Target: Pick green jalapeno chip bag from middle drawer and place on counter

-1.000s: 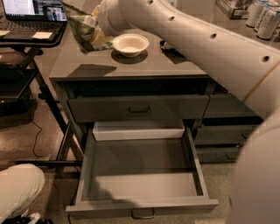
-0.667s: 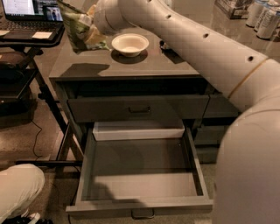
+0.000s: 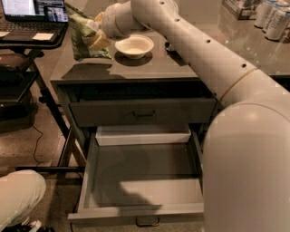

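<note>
Green jalapeno chip bag [image 3: 84,34], a small wrinkled pale green-and-white foil pack, is in my gripper [image 3: 99,40]. Fingers are opening at the side of the bag that faces right in the camera view. Bag is upright over the left end of the glossy grey-brown counter [image 3: 154,68]. Can't tell if its bottom edge touches the slab. Round white bowl [image 3: 134,46] sits on the counter just beside my gripper, on the view's right. Wide shallow grey middle drawer [image 3: 145,181] stands pulled out well below my gripper, nearer the camera. Open laptop [image 3: 31,13] sits on a dark stand on the far side of the bag from my gripper.
</note>
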`<state>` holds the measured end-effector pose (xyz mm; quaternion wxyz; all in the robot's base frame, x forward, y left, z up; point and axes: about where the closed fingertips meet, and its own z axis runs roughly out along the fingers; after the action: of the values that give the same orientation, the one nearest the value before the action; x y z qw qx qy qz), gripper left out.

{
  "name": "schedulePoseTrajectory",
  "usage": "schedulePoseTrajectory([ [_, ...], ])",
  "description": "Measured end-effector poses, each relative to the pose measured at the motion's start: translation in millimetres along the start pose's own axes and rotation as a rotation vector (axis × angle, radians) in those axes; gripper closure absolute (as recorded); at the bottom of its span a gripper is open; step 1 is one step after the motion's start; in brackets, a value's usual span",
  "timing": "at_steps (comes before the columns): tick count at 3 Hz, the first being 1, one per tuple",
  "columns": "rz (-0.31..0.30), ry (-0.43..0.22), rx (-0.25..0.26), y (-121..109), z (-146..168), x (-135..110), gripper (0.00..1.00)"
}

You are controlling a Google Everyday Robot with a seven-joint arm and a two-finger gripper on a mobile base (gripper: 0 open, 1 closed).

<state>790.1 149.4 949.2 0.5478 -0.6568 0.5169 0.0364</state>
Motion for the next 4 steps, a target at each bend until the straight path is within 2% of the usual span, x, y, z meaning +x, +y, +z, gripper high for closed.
schedulePoseTrajectory([
  [1, 0.075, -0.05, -0.068, -0.3, 2.4, 17.0, 0.57],
  [2, 0.117, -0.084, -0.125, 0.1, 3.6, 24.4, 0.34],
  [3, 0.135, -0.098, -0.157, -0.7, 2.9, 26.9, 0.11],
  [4, 0.135, -0.098, -0.157, -0.7, 3.0, 26.9, 0.0],
])
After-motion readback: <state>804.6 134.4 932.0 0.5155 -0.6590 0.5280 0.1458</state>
